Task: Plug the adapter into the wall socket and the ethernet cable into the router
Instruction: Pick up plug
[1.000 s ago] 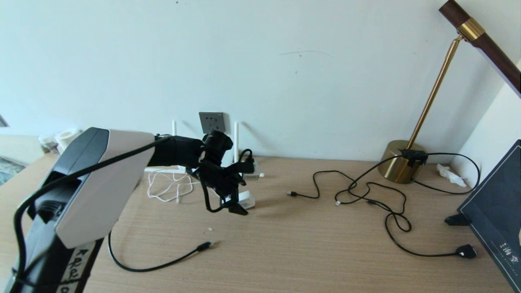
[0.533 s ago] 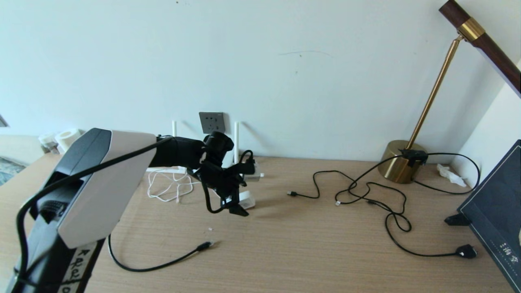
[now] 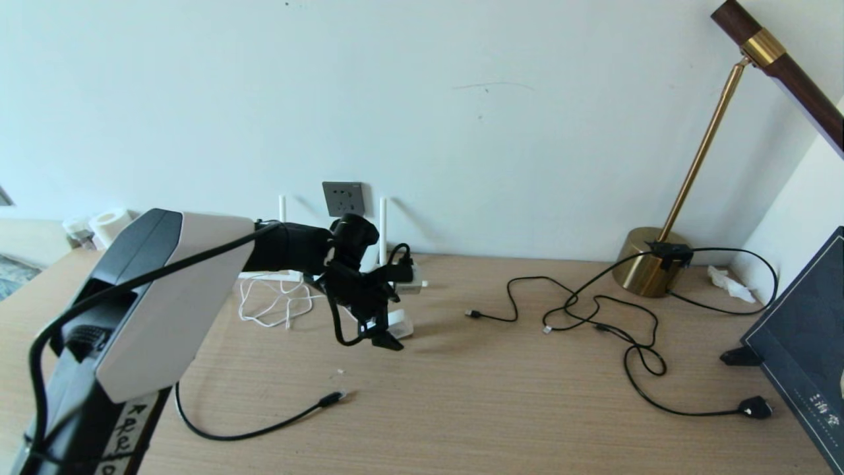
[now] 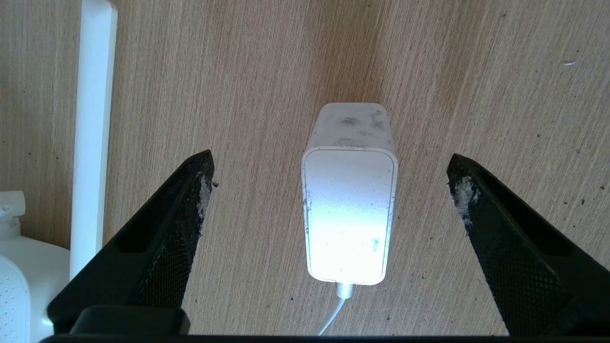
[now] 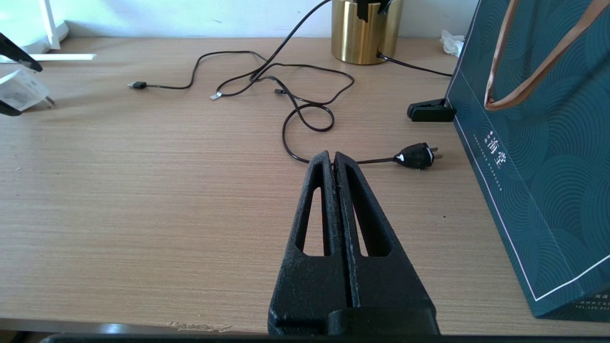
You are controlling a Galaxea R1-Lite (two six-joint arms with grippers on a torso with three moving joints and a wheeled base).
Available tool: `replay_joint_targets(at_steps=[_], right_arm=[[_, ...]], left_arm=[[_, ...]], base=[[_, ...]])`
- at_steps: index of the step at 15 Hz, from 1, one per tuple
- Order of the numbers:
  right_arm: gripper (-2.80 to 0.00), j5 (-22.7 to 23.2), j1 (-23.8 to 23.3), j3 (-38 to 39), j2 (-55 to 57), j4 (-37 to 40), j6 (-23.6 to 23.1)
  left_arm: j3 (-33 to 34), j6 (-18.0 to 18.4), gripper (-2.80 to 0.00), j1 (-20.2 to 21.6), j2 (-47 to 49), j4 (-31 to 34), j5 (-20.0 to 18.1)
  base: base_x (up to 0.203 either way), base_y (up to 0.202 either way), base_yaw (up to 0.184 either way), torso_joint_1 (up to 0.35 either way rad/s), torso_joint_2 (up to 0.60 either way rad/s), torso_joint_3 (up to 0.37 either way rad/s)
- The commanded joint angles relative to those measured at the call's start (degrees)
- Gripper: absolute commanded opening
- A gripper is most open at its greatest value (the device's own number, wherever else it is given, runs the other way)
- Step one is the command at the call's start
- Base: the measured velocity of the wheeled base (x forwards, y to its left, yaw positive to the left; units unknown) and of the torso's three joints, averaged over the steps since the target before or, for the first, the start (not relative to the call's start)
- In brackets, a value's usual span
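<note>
wooden desk (image 3: 501, 409) against pale wall (image 3: 461, 119).

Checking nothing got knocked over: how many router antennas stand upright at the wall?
2: the left antenna stands left of the wall socket, the right antenna right of it. The left arm may hide others.
</note>
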Motion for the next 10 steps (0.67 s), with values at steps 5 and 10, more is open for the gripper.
replay_joint_targets(at_steps=[5,10], right_arm=[[-2.80,0.0,0.0,0.0,0.1,0.0,0.0],[-2.80,0.0,0.0,0.0,0.1,0.0,0.0]], left_arm=[[0.1,0.3,-2.80,-0.1,0.3,0.2,-0.1],[0.1,0.3,-2.80,-0.4,0.3,0.2,0.2]], base=[[0.000,0.000,0.000,0.000,0.00,0.000],[0.000,0.000,0.000,0.000,0.00,0.000]])
